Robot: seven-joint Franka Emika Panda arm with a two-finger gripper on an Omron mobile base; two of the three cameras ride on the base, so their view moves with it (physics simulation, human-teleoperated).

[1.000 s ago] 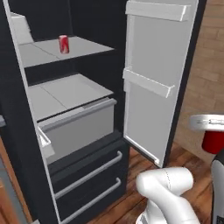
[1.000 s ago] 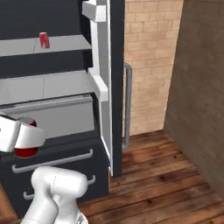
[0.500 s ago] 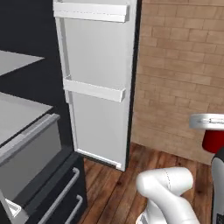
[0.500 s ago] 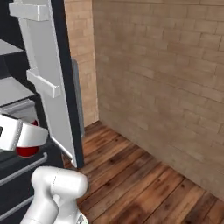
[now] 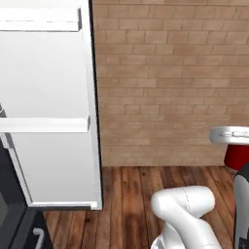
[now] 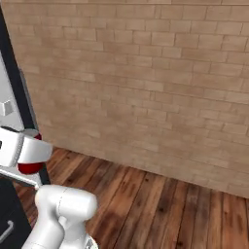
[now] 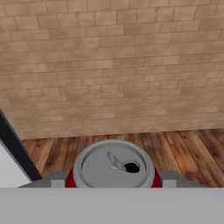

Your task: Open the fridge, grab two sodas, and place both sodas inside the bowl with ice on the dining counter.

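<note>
A red soda can (image 7: 113,165) with a silver top sits between my fingertips in the hand view, so my gripper (image 7: 113,178) is shut on it. The same soda (image 5: 237,156) hangs under the white hand at the right edge of the left base view. In the right base view the soda (image 6: 30,168) is at the left, with the gripper (image 6: 26,161) around it. The fridge's open door (image 5: 48,97) shows its white inner side with shelf rails; a dark door edge (image 6: 13,97) runs along the left. The bowl with ice and the dining counter are out of view.
A brick wall (image 6: 146,87) stands straight ahead, with wooden floor (image 6: 160,204) below it. The fridge's dark lower drawers (image 5: 19,231) reach into the lower left corner. The floor is free to the right of the open door.
The whole picture has swept sideways: the base has turned right, away from the fridge's inside, towards the brick wall. The soda stays in my grip at the same place beside the arm.
</note>
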